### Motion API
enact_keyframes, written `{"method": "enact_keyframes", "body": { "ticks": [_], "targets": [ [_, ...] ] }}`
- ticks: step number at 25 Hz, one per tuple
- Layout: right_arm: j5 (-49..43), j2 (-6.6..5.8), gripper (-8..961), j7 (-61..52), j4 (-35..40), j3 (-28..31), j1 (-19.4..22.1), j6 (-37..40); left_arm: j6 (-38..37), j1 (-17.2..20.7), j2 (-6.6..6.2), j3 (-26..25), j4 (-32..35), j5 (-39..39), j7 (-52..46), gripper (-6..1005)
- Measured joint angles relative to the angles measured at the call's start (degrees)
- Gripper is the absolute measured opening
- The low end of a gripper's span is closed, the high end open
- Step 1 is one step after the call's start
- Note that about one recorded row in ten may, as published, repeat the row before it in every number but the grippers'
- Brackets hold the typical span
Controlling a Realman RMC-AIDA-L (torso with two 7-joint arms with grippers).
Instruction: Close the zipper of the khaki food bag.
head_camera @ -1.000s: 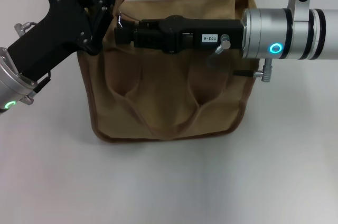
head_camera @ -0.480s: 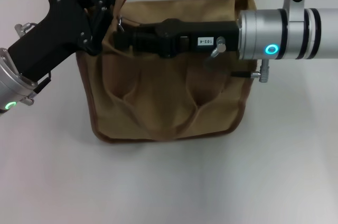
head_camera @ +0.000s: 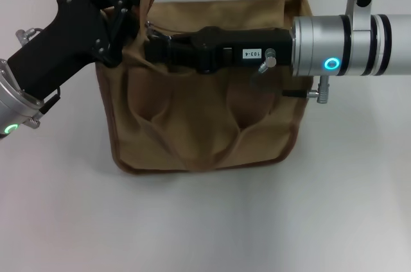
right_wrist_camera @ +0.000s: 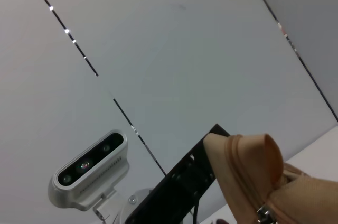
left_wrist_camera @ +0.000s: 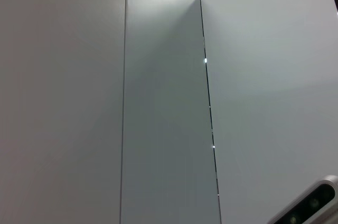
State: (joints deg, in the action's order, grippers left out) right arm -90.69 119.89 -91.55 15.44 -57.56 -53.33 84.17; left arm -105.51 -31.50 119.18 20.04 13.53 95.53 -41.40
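1. Two arms are at the khaki food bag (head_camera: 199, 92), which stands on the white worktop (head_camera: 205, 221) with its front pocket and loop handles facing us in the head view.
2. Our left claw (head_camera: 128, 2) is at the bag's upper left corner, where a peak of khaki fabric rises beside its black fingers. It appears clamped on that corner, though the contact itself is partly hidden.
3. Our right arm reaches across the bag's top from the right side, lying level over the upper panel. Our right claw (head_camera: 151, 44) ends near the bag's left end, just beside the left claw.
4. The right claw's fingers are nearly together, though we cannot tell from any view whether they are still closing.
5. The zipper (right_wrist_camera: 262, 214) runs along the bag's top. In the right wrist view a small silver metal piece shows at the foot of the raised fabric corner; the rest of the line is hidden under the right arm in the head view.
6. The left wrist view shows only pale wall panels (left_wrist_camera: 158, 102) and part of the other arm's camera.
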Motion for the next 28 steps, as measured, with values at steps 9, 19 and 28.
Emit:
{"method": "enact_keyframes", "body": {
  "ticks": [9, 19, 28],
  "targets": [
    [1.6, -0.01, 24, 0.5, 2.0, -0.1, 2.5, 0.1, 0.3, 0.2, 0.0, -0.1, 0.0, -0.1, 0.0, 30],
    [2.4, -0.01, 71, 5.1, 2.2, -0.5, 2.8, -0.3, 0.4, -0.1, 0.0, 0.0, -0.1, -0.1, 0.0, 30],
    [3.8, -0.01, 278, 12.3, 3.1, 0.0, 5.4, 3.9, -0.2, -0.3, 0.0, -0.1, -0.5, -1.6, 0.0, 29]
  ]
}}
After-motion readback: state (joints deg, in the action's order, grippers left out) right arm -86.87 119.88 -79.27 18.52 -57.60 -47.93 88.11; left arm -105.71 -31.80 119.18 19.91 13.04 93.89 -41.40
